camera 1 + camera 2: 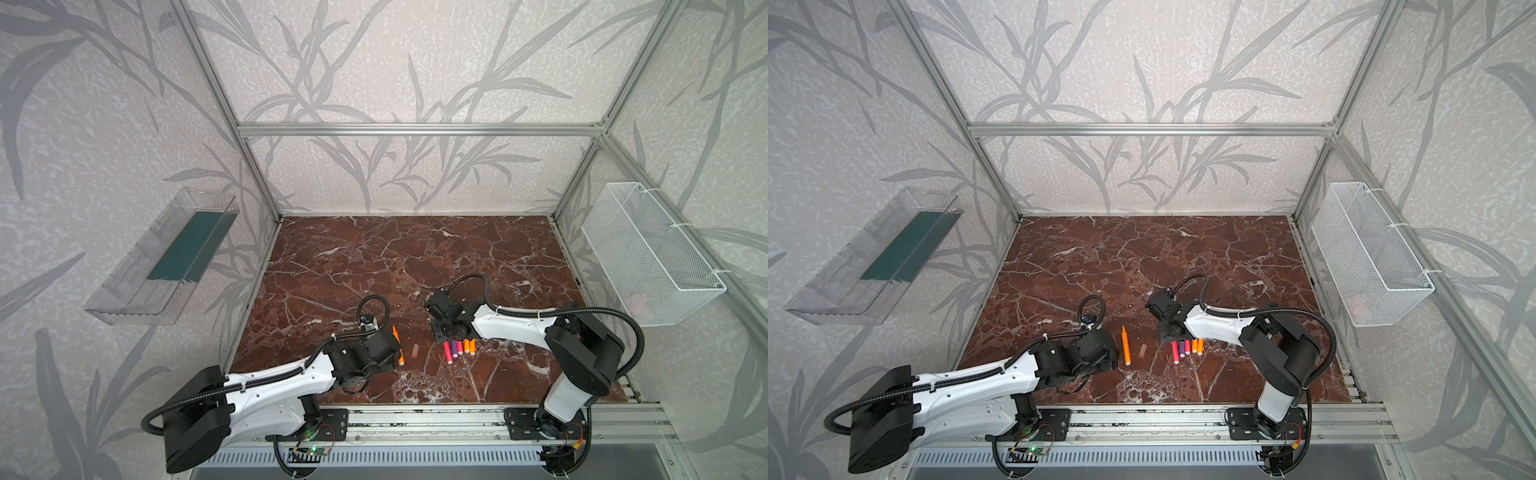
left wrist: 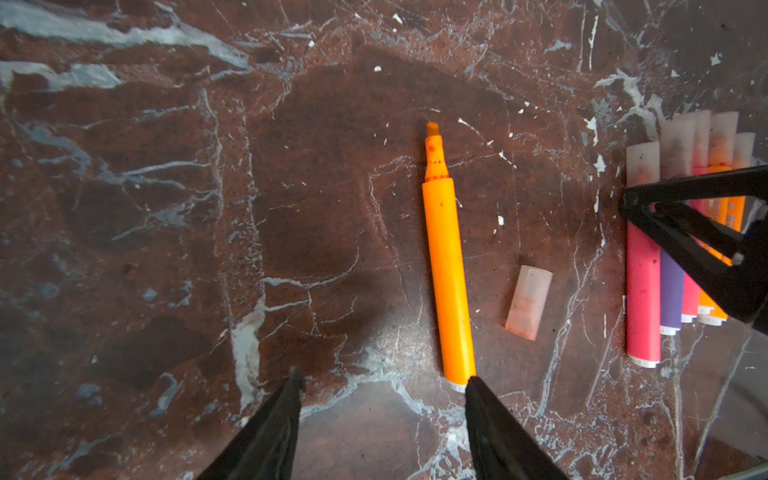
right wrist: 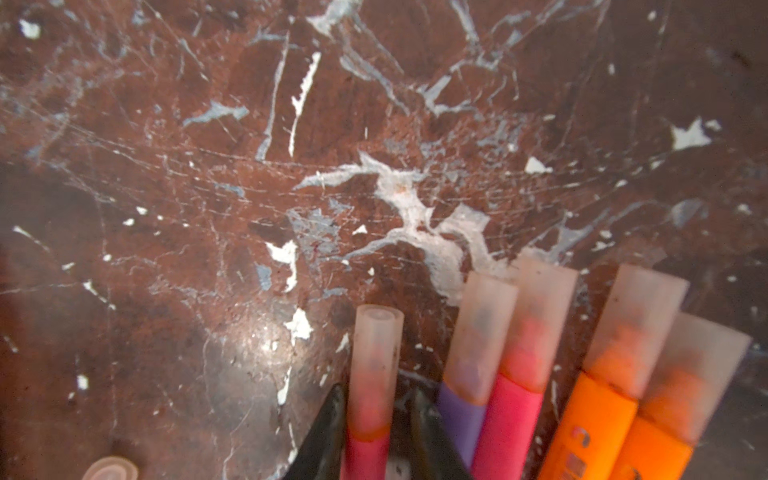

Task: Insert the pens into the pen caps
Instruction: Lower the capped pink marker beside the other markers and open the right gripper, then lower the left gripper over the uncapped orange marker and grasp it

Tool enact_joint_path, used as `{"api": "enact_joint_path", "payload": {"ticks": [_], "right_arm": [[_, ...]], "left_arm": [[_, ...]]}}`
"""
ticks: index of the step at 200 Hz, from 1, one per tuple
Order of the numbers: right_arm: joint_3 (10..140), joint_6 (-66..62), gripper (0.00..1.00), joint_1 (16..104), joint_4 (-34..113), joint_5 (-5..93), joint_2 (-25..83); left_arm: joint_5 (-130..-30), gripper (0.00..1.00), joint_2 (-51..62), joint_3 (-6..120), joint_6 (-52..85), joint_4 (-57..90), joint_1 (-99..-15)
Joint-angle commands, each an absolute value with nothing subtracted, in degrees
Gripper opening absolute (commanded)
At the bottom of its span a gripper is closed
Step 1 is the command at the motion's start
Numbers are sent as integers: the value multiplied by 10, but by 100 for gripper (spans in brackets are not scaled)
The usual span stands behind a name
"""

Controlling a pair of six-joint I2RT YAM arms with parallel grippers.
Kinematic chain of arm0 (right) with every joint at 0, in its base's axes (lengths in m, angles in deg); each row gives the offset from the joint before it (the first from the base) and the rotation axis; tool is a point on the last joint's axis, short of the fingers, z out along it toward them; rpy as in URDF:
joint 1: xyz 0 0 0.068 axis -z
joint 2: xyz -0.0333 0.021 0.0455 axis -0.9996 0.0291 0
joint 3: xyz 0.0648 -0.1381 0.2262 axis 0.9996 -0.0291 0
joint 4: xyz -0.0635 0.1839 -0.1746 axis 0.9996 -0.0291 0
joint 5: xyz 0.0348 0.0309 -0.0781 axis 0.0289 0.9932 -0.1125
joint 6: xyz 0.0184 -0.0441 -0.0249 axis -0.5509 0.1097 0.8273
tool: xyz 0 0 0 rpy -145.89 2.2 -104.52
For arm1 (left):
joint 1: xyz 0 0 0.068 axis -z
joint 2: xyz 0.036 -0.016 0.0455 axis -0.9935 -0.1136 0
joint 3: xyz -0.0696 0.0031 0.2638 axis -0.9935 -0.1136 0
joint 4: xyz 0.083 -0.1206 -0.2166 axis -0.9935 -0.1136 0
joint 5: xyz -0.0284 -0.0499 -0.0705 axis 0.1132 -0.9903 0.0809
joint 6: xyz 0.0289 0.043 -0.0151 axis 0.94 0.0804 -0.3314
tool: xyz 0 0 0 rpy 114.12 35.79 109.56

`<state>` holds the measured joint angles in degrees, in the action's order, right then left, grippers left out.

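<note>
— Left gripper (image 2: 384,376), how is it?
— Mine gapes empty; the bare orange pen (image 2: 446,270) lies just beside the loose cap (image 2: 528,302).
— Right gripper (image 3: 378,390)?
— Straddles a capped pink pen (image 3: 368,449) near that cap; clamped or slack, I cannot tell.

In both top views, right of centre, the right arm (image 1: 446,328) (image 1: 1169,328) hides the upper ends of five pens (image 1: 459,348) (image 1: 1185,347).
</note>
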<state>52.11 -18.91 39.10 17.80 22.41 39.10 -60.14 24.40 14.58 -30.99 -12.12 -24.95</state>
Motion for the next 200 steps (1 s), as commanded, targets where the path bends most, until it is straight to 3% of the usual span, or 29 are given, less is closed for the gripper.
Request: {"api": "enact_joint_path", "payload": {"ticks": [1, 127, 200], "right_arm": [[530, -185, 27, 394, 159, 218, 391], [486, -179, 31, 393, 164, 217, 227], [468, -178, 33, 393, 169, 216, 197]], "left_arm": [[-594, 64, 237, 162, -318, -107, -247], [-600, 61, 98, 218, -295, -74, -244], [-597, 46, 22, 253, -304, -109, -235]]}}
